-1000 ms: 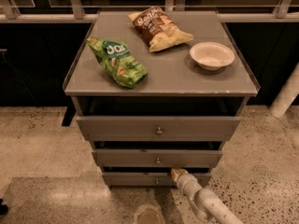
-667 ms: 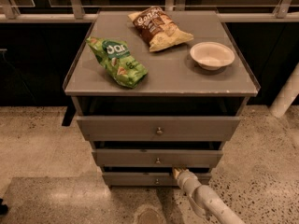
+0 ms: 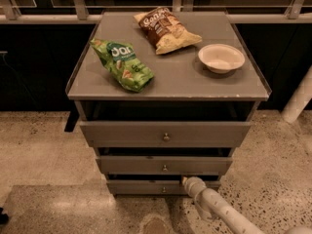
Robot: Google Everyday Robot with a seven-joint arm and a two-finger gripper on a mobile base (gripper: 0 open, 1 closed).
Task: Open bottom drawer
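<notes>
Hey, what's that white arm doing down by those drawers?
A robot arm reaches in from the lower right. Its gripper is at the top edge of the bottom drawer, just right of the small knob. It seems to be trying to pull that drawer open, and the drawer looks barely out, if at all. On top of the cabinet lie a green chip bag, a brown chip bag and a white bowl, none being handled.
</notes>
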